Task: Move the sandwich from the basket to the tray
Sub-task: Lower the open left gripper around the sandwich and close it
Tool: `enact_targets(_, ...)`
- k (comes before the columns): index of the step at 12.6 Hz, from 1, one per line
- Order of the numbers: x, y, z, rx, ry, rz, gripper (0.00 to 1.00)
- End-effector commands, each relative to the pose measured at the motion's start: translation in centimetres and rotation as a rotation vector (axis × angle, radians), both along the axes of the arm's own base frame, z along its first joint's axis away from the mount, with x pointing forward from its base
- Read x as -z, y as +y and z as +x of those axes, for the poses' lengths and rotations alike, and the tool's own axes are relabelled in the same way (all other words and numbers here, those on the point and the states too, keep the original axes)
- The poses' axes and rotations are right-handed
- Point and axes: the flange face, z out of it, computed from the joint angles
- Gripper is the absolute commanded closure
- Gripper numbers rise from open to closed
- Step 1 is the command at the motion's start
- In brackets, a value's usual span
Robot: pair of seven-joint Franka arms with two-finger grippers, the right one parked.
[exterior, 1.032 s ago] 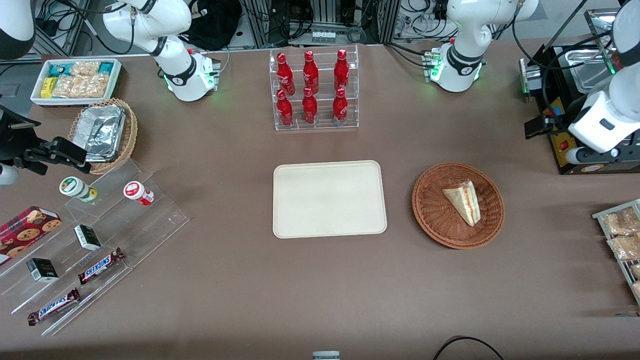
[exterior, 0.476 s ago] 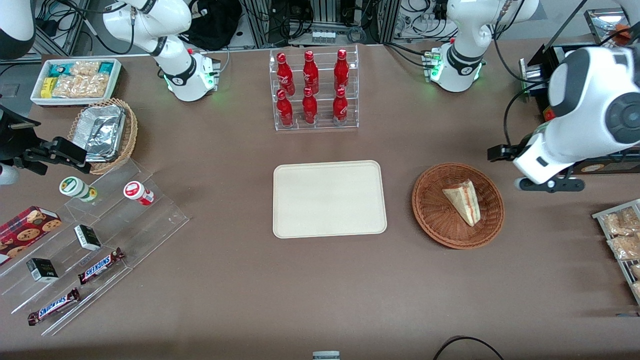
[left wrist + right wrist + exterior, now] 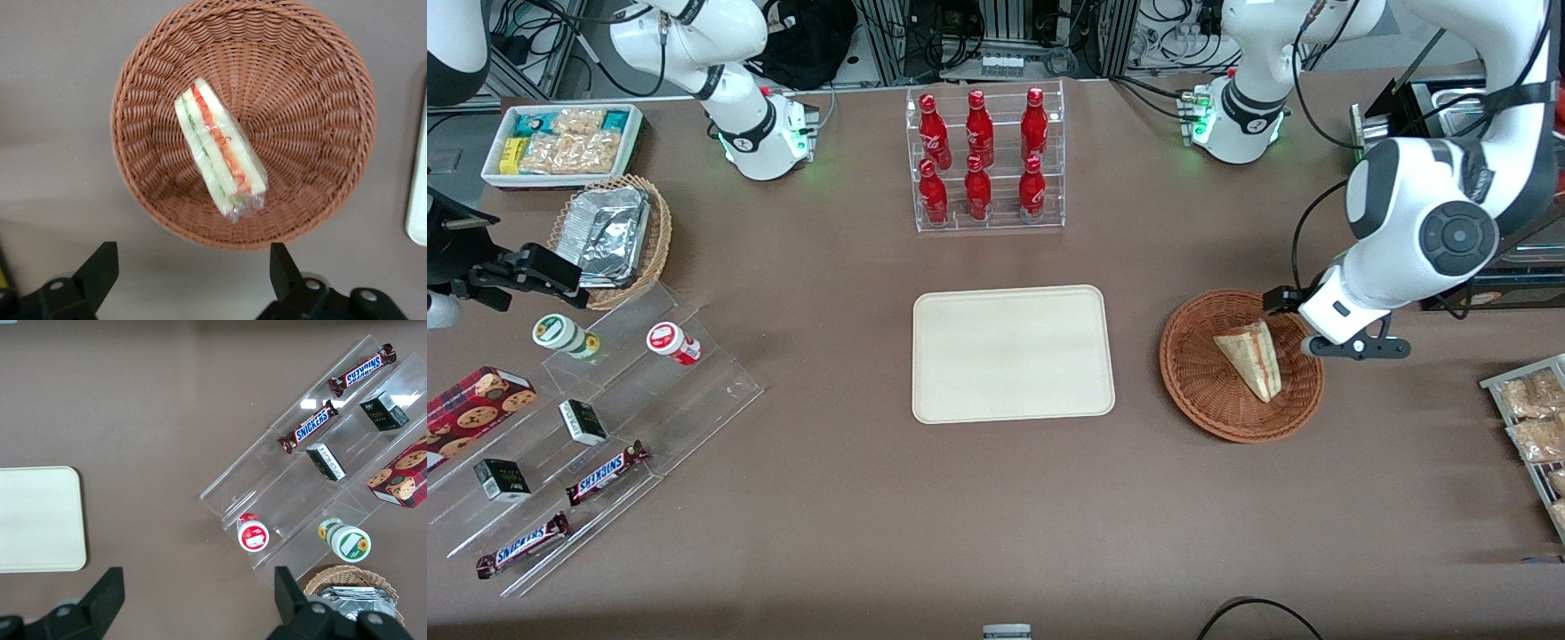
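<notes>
Though wrapped, sandwich (image 3: pixel 220 157) layered red-green.

front view looks down from high over whole table (image 3: pixel 996 498). left wrist view faces straight down, close above basket (image 3: pixel 243 123), open-fingered gripper (image 3: pixel 193 273) at frame edge. right wrist view catches tray (image 3: pixel 40 520) too.

Woven wicker basket (image 3: pixel 320 87); sandwich (image 3: pixel 220 157) in glossy, probably plastic, wrap; matt tray (image 3: pixel 1014 353)

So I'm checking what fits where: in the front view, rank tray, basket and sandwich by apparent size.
1. Tray
2. Basket
3. Sandwich

The open end effector hovers over the basket's rim.
</notes>
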Motion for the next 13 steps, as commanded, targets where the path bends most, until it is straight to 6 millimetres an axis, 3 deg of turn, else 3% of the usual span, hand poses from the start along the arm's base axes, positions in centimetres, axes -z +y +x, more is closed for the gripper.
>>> enact_targets(1, 3.1, 0.1, -1.8, -0.082, -0.068, 0.001, 0.0)
enact_targets(5, 4.0, -0.2, -2.1, -0.257, -0.084, 0.018, 0.0)
enact_targets(9, 6.5, -1.1, -3.4, -0.522, -0.16, 0.014, 0.0)
enact_targets(13, 8.2, -1.3, -3.3, -0.671, -0.142, 0.029, 0.0)
